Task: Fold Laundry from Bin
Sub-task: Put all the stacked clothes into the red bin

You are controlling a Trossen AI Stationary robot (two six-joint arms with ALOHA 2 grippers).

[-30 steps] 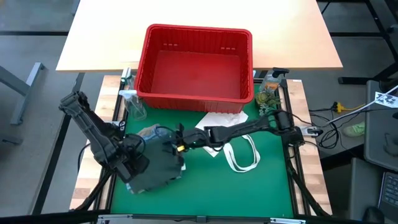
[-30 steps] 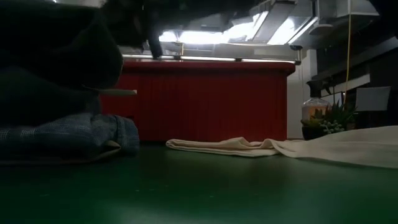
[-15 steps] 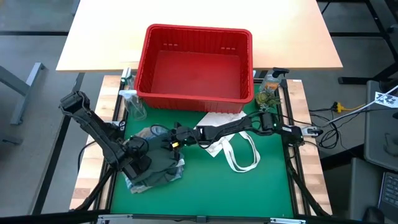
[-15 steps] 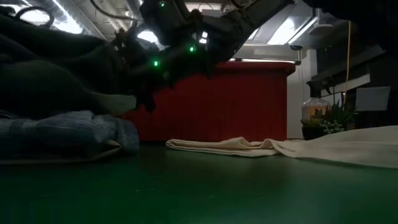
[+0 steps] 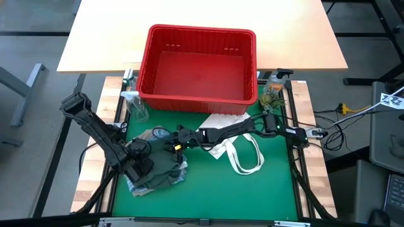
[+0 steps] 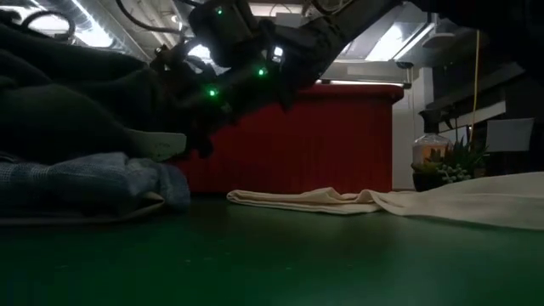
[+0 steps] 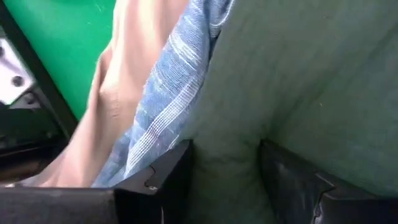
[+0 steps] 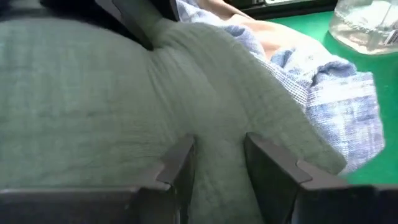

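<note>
The dark green garment (image 5: 161,171) lies crumpled on a pile at the table's left. It rests on the blue-white striped shirt (image 7: 168,106) and the tan garment (image 7: 115,93). My left gripper (image 5: 142,165) is shut on the green garment's left side. My right gripper (image 5: 174,141) reaches in from the right and is shut on its far right part. The red bin (image 5: 199,63) stands at the far edge with nothing showing inside. The maroon and small white cloths are not in view. My left gripper pinches a bunched fold of the dark green garment (image 7: 227,165) between its two fingers (image 7: 168,180). The garment's rest lies on the striped shirt. My right gripper pinches a raised ridge of the green garment (image 8: 217,149) between its two fingers (image 8: 177,165), coming slanting down from the table's right. The cloth rests on the pile.
A flat white tote bag (image 5: 240,151) with loop handles lies right of the pile, under my right arm. A clear spray bottle (image 5: 136,106) stands at the far left by the bin. A small plant (image 5: 271,98) stands at the far right. Bare green mat (image 5: 252,195) lies near.
Both grippers have brought the dark green garment down from a raised, spread hang onto the pile, where it now lies bunched. My right gripper has gone a little toward the table's left and down. In the last half second little has moved.
</note>
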